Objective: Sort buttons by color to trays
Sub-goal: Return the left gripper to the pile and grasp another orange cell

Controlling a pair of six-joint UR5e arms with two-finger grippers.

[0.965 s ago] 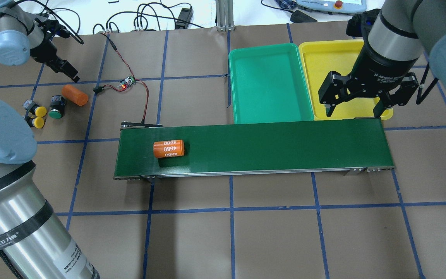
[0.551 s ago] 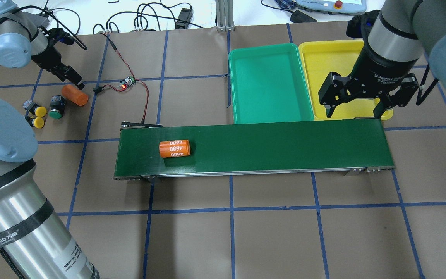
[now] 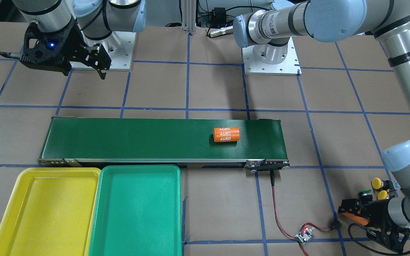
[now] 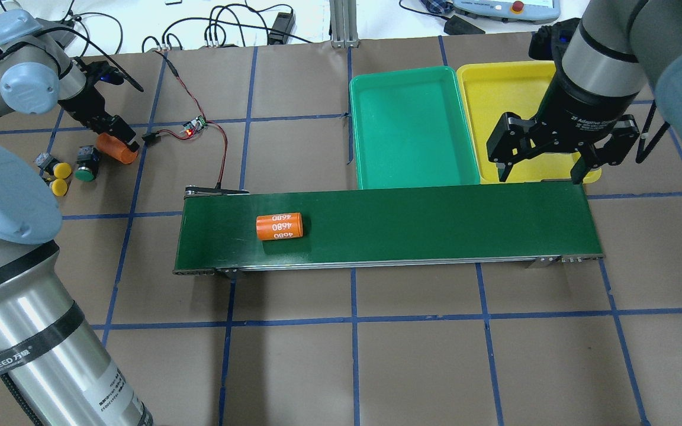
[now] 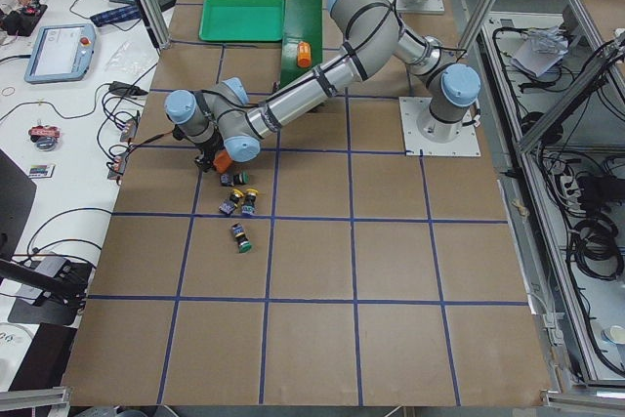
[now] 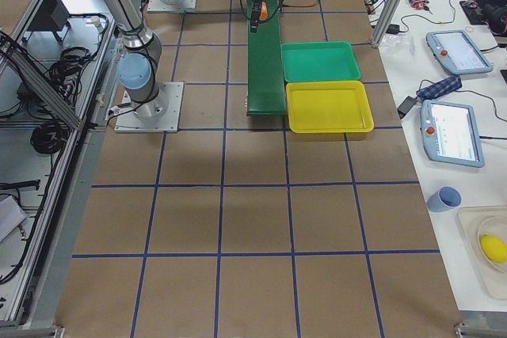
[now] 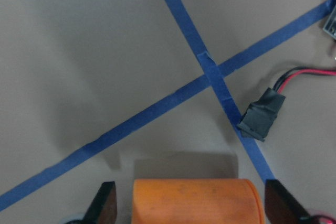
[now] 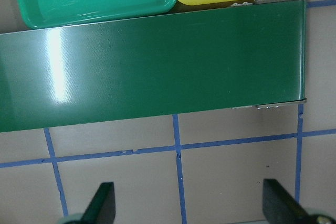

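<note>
Two yellow buttons (image 4: 61,170) (image 4: 57,187) and a green button (image 4: 84,174) lie together at the table's far left. A second green button (image 5: 240,239) shows only in the exterior left view, a little apart from them. My left gripper (image 4: 119,139) is open and straddles an orange cylinder (image 7: 194,200) next to the buttons, with one finger (image 7: 105,205) on each side. My right gripper (image 4: 539,171) is open and empty above the conveyor's right end, beside the yellow tray (image 4: 495,100). The green tray (image 4: 412,127) lies next to it. Both trays hold nothing.
A long dark-green conveyor belt (image 4: 436,222) crosses the middle and carries an orange cylinder marked 4680 (image 4: 279,226) near its left end. A red-black wire with a small circuit board (image 4: 194,125) runs from the belt toward the left gripper.
My left gripper has moved right and down onto the orange cylinder by the buttons. The 4680 cylinder on the belt has shifted right. The right gripper has barely moved.
</note>
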